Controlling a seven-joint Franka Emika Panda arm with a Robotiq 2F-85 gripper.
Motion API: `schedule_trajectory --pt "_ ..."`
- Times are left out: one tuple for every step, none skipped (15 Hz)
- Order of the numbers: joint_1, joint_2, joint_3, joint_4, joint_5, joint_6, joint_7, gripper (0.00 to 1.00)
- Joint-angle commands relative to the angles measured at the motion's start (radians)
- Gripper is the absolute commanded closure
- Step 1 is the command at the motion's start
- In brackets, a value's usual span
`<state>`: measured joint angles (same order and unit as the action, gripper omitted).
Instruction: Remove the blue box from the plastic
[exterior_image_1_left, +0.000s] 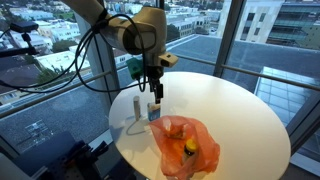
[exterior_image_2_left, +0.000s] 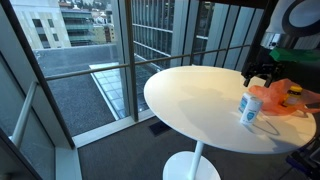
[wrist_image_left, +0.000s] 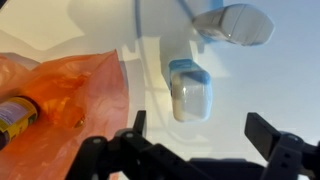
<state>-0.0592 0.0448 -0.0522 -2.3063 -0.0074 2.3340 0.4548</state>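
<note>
The blue and white box (wrist_image_left: 190, 88) stands on the white table, outside the orange plastic bag (wrist_image_left: 55, 95) and just beside it. It shows in both exterior views (exterior_image_1_left: 154, 113) (exterior_image_2_left: 249, 106). The bag (exterior_image_1_left: 186, 143) (exterior_image_2_left: 284, 97) lies crumpled on the table with a yellow and blue item (wrist_image_left: 14, 118) inside. My gripper (wrist_image_left: 200, 135) is open and empty. It hangs a little above the box (exterior_image_1_left: 155, 95) (exterior_image_2_left: 262, 73), its fingers higher than the box and not touching it.
A white bottle-like object (exterior_image_1_left: 137, 105) (wrist_image_left: 236, 23) stands just beyond the box, with the thin shadow of my cable next to it. The round white table (exterior_image_1_left: 235, 110) (exterior_image_2_left: 190, 100) ends close to the box. Glass window walls surround the table.
</note>
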Motion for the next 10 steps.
schedule_trajectory --pt "-0.003 -0.089 -0.011 -0.002 -0.025 -0.076 -0.035 0.00" --pt "-0.006 -0.107 -0.011 0.004 -0.024 -0.104 -0.053 0.00" --pt "-0.008 -0.127 -0.012 0.011 -0.015 -0.151 -0.097 0.00" --pt "-0.010 -0.145 -0.013 0.016 -0.012 -0.187 -0.127 0.00" --pt "-0.013 -0.166 -0.015 0.022 -0.016 -0.233 -0.161 0.00" --pt "-0.017 -0.185 -0.017 0.027 -0.017 -0.273 -0.190 0.00" --pt "-0.020 -0.205 -0.019 0.030 -0.022 -0.311 -0.216 0.00" --pt "-0.023 -0.225 -0.022 0.035 -0.022 -0.350 -0.246 0.00" --pt "-0.027 -0.243 -0.024 0.039 -0.026 -0.385 -0.268 0.00" --pt "-0.030 -0.270 -0.026 0.040 -0.029 -0.422 -0.297 0.00"
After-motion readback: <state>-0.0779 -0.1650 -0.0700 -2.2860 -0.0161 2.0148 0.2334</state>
